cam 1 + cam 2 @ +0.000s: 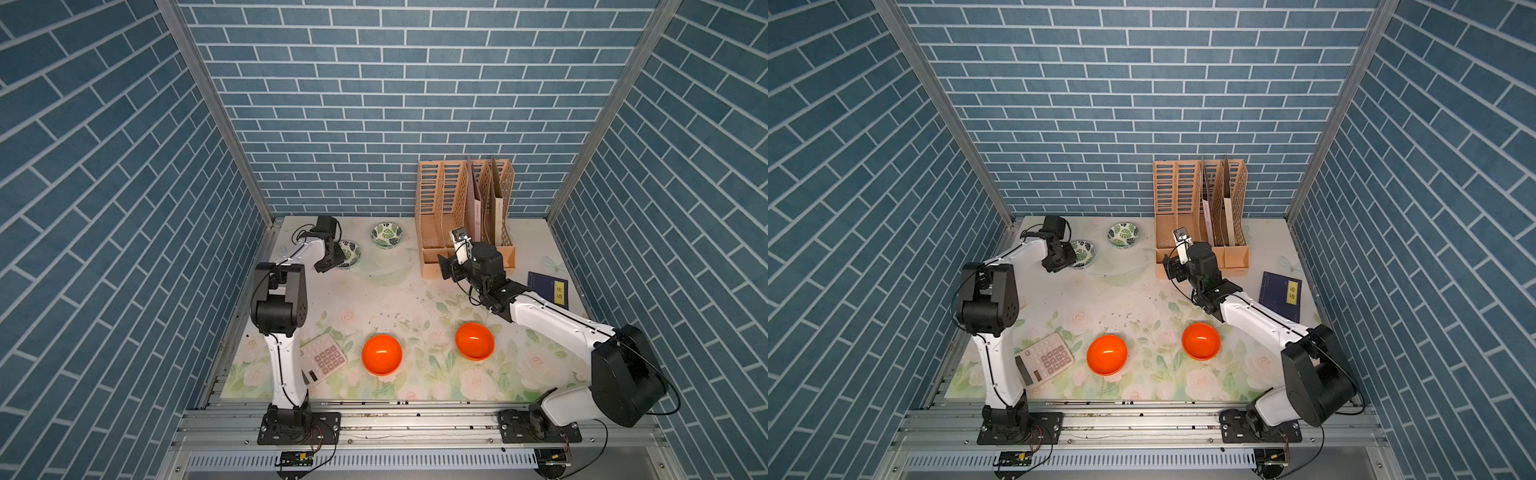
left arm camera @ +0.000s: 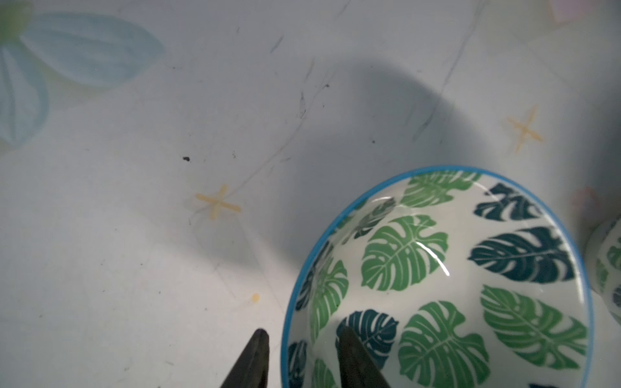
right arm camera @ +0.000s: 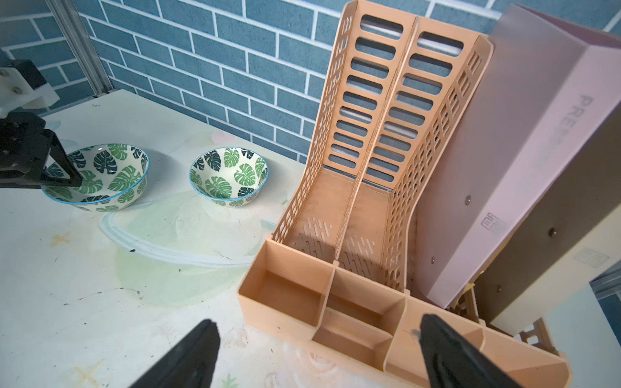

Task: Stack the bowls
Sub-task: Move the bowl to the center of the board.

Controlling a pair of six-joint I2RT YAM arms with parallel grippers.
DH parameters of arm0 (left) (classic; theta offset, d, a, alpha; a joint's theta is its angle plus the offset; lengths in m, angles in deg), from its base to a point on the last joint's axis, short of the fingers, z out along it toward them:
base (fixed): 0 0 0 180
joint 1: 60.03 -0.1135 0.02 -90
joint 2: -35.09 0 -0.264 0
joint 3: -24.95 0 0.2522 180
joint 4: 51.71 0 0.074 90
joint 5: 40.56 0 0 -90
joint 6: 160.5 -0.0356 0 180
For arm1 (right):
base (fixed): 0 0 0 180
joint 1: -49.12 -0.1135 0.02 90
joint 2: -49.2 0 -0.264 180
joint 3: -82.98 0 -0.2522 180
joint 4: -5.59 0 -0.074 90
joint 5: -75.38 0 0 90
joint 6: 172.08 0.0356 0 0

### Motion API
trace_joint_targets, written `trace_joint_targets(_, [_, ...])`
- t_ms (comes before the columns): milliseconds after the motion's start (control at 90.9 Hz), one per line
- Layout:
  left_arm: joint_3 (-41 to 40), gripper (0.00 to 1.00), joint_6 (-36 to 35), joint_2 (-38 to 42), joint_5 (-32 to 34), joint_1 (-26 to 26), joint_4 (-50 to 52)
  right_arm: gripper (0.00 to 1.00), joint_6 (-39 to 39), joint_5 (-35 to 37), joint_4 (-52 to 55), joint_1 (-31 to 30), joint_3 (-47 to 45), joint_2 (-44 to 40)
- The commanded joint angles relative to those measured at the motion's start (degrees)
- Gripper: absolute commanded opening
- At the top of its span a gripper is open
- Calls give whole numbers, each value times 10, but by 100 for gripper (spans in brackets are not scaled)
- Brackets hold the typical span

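Two leaf-print bowls stand at the back left. My left gripper (image 2: 302, 332) straddles the rim of the nearer leaf bowl (image 2: 453, 285) (image 1: 352, 252), one finger inside and one outside, jaws narrowed with small gaps to the rim still showing. The other leaf bowl (image 1: 387, 235) (image 3: 229, 176) sits just to its right. Two orange bowls (image 1: 381, 354) (image 1: 474, 340) rest apart near the front. My right gripper (image 3: 316, 324) hovers wide open and empty before the file rack.
A peach file rack (image 1: 461, 216) with folders stands at the back right, its low front trays (image 3: 336, 302) right under my right gripper. A dark blue book (image 1: 548, 289) lies at right, and a calculator (image 1: 322, 359) by the left arm's base.
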Motion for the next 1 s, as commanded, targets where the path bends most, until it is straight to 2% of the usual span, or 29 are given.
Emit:
trace_joint_targets(0, [15, 32, -6, -11, -5, -3, 14, 96, 24, -3, -15, -5, -8, 9])
trace_joint_targets(407, [39, 12, -16, -31, -7, -4, 36, 96, 25, -4, -17, -9, -14, 7])
trace_joint_targets(572, [27, 1, -29, -11, -11, -4, 34, 96, 24, -3, -17, -10, -17, 3])
trace_joint_targets(627, [21, 0, -36, -2, -13, -3, 37, 96, 24, -3, -16, -10, -17, 3])
trace_joint_targets(726, [-14, 0, -43, 22, -24, -3, 32, 96, 24, -5, -17, -10, -16, 2])
trace_joint_targets(858, [-103, 0, -39, 87, -64, 2, -4, 96, 23, -10, -17, -11, -5, 7])
trace_joint_targets(990, [-160, 0, -47, 145, -67, 18, 0, 96, 20, -12, -16, -12, 8, 17])
